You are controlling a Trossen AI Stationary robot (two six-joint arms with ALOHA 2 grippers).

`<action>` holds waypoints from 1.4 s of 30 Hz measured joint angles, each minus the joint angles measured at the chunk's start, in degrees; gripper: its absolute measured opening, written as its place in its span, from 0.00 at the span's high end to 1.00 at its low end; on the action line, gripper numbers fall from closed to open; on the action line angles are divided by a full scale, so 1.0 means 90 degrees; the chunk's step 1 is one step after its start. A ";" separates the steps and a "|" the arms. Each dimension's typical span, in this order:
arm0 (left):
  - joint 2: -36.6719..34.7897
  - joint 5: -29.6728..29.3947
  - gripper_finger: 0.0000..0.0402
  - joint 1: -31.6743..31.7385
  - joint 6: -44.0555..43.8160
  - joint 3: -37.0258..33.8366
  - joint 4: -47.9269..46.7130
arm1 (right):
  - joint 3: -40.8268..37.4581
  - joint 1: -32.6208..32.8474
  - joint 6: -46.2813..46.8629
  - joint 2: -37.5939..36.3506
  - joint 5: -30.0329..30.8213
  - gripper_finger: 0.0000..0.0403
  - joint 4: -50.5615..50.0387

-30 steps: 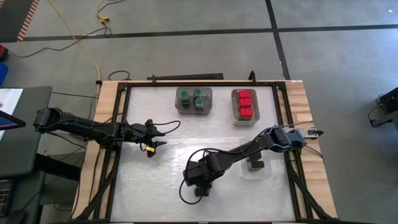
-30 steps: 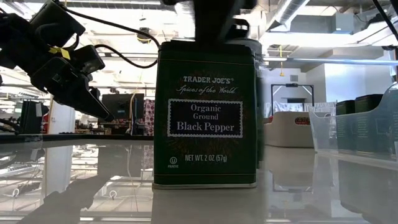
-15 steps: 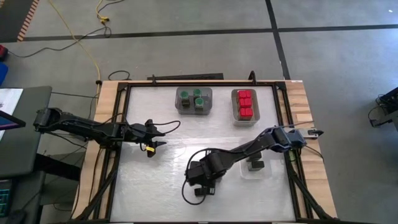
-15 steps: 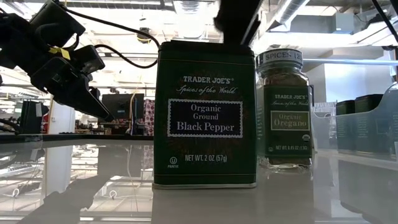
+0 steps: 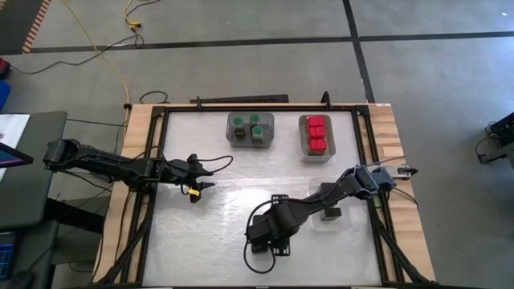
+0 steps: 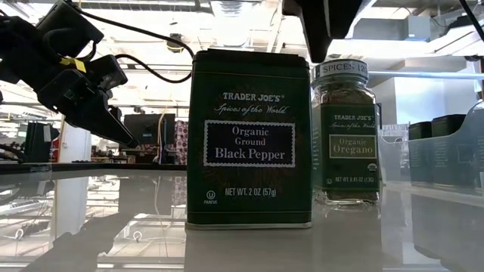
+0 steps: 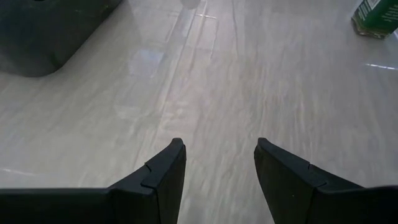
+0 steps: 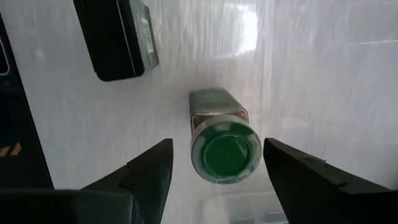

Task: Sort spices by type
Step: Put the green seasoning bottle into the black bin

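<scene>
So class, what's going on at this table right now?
The right gripper hangs open above a green-lidded oregano jar near the table's front, beside a black pepper tin. The left gripper waits open at the left. Green jars and red boxes already sit in separate trays.

Bright overhead light; glare on table [image 5: 209, 229]; wrist views perhaps blurred.
</scene>
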 joint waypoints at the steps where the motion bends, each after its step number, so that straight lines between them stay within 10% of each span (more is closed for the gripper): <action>1: -0.0001 -0.0001 0.54 0.0000 -0.0004 0.0000 0.0000 | 0.0000 0.0010 0.0001 0.0002 0.0007 0.30 0.0008; 17: 0.0000 -0.0001 0.54 0.0000 -0.0016 0.0000 0.0000 | 0.0000 -0.0009 0.0032 0.0005 0.0402 0.29 0.0376; 29: 0.0000 -0.0001 0.54 0.0000 -0.0011 0.0000 0.0002 | 0.0000 -0.0050 0.0241 0.0007 0.0398 0.02 0.0251; 42: -0.0002 0.0000 0.54 -0.0002 -0.0040 0.0000 -0.0001 | 0.0000 0.0081 0.0387 0.0050 0.0392 0.06 -0.0042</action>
